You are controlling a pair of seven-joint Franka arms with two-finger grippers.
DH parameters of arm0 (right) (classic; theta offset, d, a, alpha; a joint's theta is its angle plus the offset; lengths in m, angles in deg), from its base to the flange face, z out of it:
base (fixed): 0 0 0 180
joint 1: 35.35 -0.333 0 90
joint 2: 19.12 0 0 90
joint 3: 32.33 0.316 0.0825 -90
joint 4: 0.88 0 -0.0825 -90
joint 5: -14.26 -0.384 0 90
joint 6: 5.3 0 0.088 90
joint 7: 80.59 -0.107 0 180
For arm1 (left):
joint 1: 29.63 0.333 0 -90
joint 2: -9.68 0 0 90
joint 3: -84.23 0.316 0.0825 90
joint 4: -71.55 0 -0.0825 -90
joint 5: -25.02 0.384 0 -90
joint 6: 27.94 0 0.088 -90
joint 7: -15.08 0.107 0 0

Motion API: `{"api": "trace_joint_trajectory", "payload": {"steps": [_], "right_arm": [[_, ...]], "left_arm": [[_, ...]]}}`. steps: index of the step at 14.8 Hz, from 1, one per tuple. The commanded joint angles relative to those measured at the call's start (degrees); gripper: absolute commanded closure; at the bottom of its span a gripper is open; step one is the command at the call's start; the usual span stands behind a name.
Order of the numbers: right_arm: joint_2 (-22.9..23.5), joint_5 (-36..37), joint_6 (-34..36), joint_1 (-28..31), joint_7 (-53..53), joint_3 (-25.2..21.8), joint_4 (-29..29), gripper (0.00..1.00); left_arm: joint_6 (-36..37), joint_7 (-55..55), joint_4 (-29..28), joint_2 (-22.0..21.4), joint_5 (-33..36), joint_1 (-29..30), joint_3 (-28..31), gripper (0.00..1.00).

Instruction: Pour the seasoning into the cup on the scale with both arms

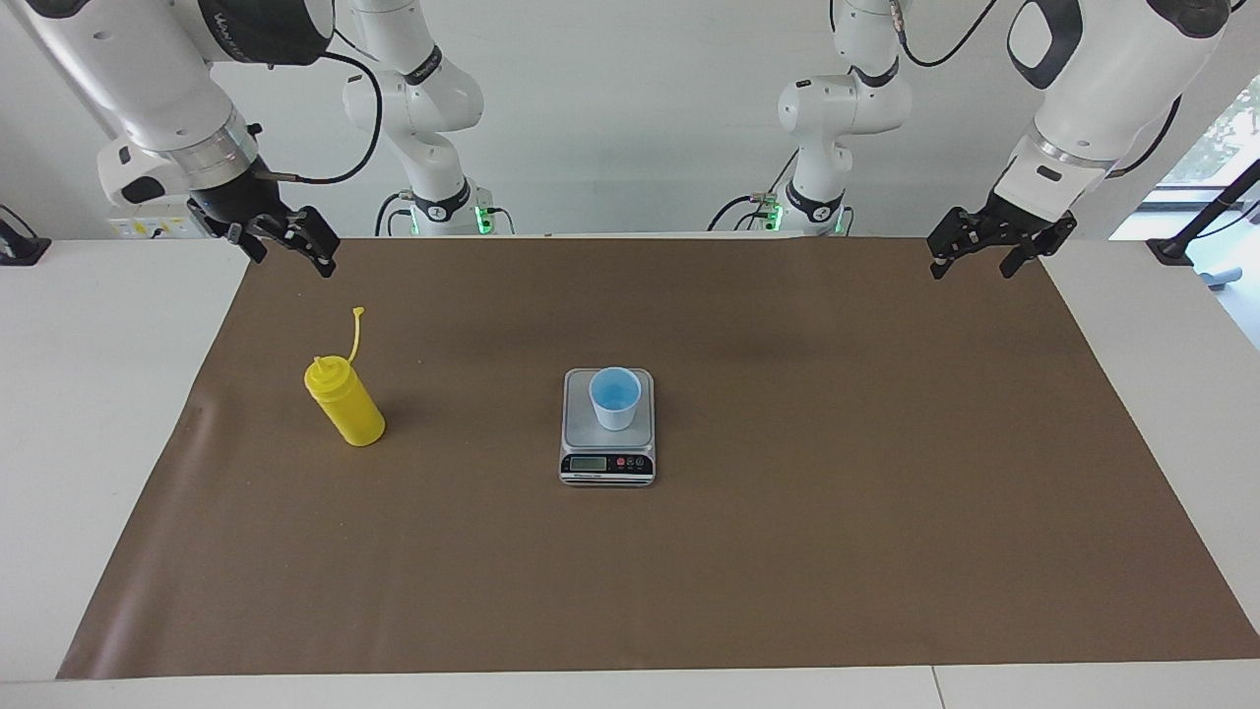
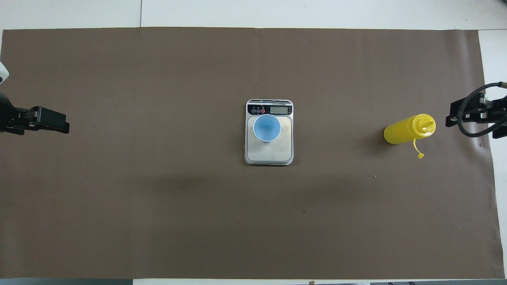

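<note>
The right gripper (image 1: 287,248) hangs in the air with its fingers spread and nothing between them, at the upper left of the facing view, over the edge of the brown mat (image 1: 787,551). The left gripper (image 1: 975,259) waits at the upper right of that view, over the mat's other corner, its 2 fingers also apart and empty.

The yellow seasoning bottle (image 1: 345,402) stands upright on the mat at left of centre in the facing view, toward the right arm's end of the table, its cap strap sticking up. The scale (image 1: 608,427) sits at the centre of the frame with its display turned away from the robots. The light-blue cup (image 1: 615,397) stands upright on the scale's platform.
</note>
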Motion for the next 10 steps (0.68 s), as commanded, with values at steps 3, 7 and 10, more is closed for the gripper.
{"api": "trace_joint_trajectory", "payload": {"steps": [3, 7, 10], "right_arm": [[-0.8, 0.8, -0.9, 2.4, 2.0, 1.2, 1.3, 0.0], [-0.8, 0.6, -1.7, 3.5, 14.7, 1.1, 1.8, 0.0], [-0.9, 0.6, -3.4, 4.4, 20.3, 1.0, 2.0, 0.0]], "left_arm": [[0.4, 0.5, -0.9, -1.2, -0.8, 0.5, -0.1, 0.0], [0.4, 0.5, -0.9, -1.2, -0.8, 0.5, -0.1, 0.0], [0.4, 0.5, -0.9, -1.2, -0.8, 0.5, -0.1, 0.0]]}}
